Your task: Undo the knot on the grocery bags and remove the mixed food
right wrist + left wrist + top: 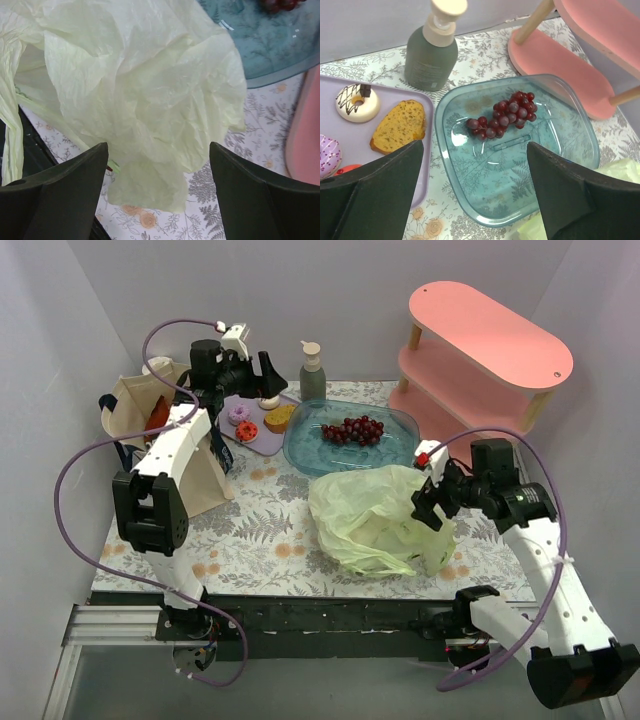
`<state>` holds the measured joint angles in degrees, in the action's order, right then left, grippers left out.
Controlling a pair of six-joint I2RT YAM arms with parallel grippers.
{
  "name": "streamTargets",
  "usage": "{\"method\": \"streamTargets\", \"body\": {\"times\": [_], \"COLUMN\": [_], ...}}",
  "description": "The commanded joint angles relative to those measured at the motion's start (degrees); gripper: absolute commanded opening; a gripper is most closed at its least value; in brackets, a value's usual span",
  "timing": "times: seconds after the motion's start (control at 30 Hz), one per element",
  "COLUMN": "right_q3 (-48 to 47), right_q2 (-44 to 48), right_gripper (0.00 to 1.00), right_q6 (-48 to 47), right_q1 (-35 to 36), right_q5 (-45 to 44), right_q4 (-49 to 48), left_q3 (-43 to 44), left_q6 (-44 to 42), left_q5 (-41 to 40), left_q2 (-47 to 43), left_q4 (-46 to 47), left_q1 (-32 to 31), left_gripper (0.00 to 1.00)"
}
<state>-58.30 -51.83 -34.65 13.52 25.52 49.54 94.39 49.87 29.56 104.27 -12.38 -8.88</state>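
The pale-green plastic bag (372,512) lies slack and crumpled on the table's front right; its knot does not show. My right gripper (436,502) hovers open at the bag's right edge, and in the right wrist view the bag (140,90) fills the space ahead of the open gripper (158,150), with a fold hanging between the fingers untouched. A bunch of dark red grapes (355,429) (504,115) rests in the clear blue tray (300,455) (445,150). My left gripper (262,378) (475,150) is open above the lilac tray, holding nothing. The beige canvas tote (130,405) stands at the back left with a red packet (160,412) inside.
A lilac tray (340,135) holds doughnuts (356,102) and a bread slice (400,125). A grey-green pump bottle (312,372) (431,57) stands behind the blue tray. A pink three-tier shelf (485,340) occupies the back right corner. Walls close in on three sides.
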Motion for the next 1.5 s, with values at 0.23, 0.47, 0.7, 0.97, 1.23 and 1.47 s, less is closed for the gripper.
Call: {"method": "streamTargets", "body": {"times": [0.23, 0.47, 0.7, 0.97, 1.23, 1.47], "right_q3": [8.8, 10.8, 13.8, 16.9, 0.1, -20.9], "right_q2": [-9.3, -10.0, -11.3, -5.7, -13.1, -19.6], "right_gripper": [0.93, 0.26, 0.01, 0.01, 0.08, 0.68], "right_q6": [-1.5, -4.1, -18.3, -37.2, -41.5, -35.3], "right_q1": [-0.1, -0.1, -2.3, -26.3, -43.0, -42.8], "right_q5": [3.6, -7.9, -24.9, -48.3, -48.6, -17.5], "right_q4": [-4.7, -7.3, 8.4, 9.3, 4.3, 18.2], "left_q3": [-3.0, -4.3, -5.2, -3.3, 0.2, -2.3], "left_q6": [-6.4, -6.8, -8.1, -6.8, -14.1, -23.1], "left_q5": [-0.6, -1.0, -2.8, -13.5, -22.3, -33.7], "left_q2": [-7.1, -9.1, -9.3, -10.0, -14.3, -22.4], "left_q4": [-3.5, -3.7, -3.8, -4.1, -7.7, -14.5], "left_q1": [-3.2, -3.3, -4.5, -5.1, -4.9, -3.9], "left_gripper": [0.85, 0.86, 0.86, 0.94, 0.98, 0.98]}}
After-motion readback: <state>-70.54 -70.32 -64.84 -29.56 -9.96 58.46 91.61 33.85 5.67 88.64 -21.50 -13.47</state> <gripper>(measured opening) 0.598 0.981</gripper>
